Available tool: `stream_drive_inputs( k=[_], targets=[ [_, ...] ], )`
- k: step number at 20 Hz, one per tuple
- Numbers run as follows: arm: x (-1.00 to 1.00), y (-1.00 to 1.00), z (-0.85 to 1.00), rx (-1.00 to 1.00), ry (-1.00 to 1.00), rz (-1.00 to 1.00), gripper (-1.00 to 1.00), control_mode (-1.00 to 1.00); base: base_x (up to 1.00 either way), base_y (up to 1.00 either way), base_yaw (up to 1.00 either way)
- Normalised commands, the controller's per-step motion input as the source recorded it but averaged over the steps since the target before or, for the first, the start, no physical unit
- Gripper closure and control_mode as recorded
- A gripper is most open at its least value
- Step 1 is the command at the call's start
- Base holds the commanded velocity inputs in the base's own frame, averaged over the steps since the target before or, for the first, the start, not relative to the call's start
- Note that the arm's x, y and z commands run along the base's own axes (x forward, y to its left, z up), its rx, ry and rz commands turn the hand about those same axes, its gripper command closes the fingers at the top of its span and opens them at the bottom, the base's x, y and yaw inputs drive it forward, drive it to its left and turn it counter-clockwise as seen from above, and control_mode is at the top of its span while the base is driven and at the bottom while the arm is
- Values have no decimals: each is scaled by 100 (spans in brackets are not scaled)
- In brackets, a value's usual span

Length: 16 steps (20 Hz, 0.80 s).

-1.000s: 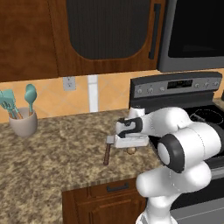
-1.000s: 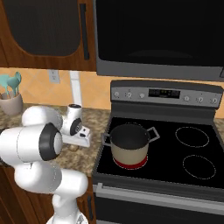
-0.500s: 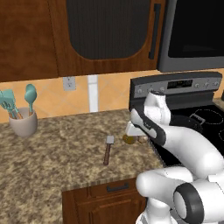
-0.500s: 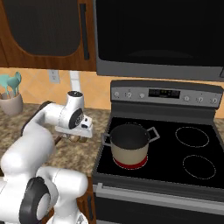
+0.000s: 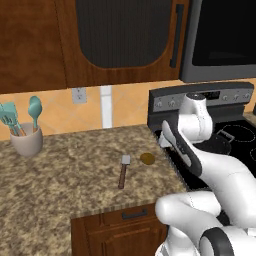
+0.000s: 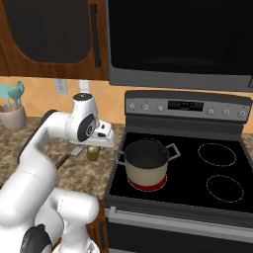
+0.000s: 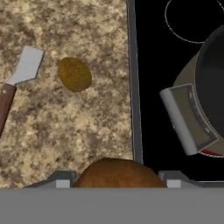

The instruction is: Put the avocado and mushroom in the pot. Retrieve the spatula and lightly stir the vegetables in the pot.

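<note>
My gripper (image 7: 118,178) is shut on a brown rounded lump, the mushroom (image 7: 117,171), which sits between the fingertips. The hand hovers over the counter's right end, beside the stove's left edge (image 7: 133,87). On the granite lies the olive-brown avocado (image 7: 75,74) (image 5: 147,158). Just left of it is the spatula (image 7: 25,66) (image 5: 123,171), with a pale blade and a brown handle. The beige-grey pot (image 6: 146,165) stands on the front left burner, and its dark inside and one loop handle (image 7: 188,118) show to the right of my hand. From the right base camera the gripper (image 6: 95,147) hangs left of the pot.
A beige cup with teal utensils (image 5: 24,139) (image 6: 12,116) stands far left on the counter. The black cooktop has ring burners (image 6: 225,188) to the right of the pot. A microwave (image 6: 183,44) and dark cabinets hang overhead.
The arm has swung right, from over the avocado toward the stove's edge, with the lump between its fingers. The avocado has come into plain sight on the counter.
</note>
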Motion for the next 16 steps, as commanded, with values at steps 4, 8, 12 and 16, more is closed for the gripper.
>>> stream_drive_inputs(
  k=[4,8,12,16],
  targets=[
    [77,-100,-5,-15,13,-17,100,-100,0,0,0],
    [83,-100,-12,-4,3,-20,100,-100,0,0,0],
    [96,-100,-18,-1,7,-21,100,-100,0,0,0],
    [26,-72,-50,6,15,-10,100,-100,0,0,0]
  ],
)
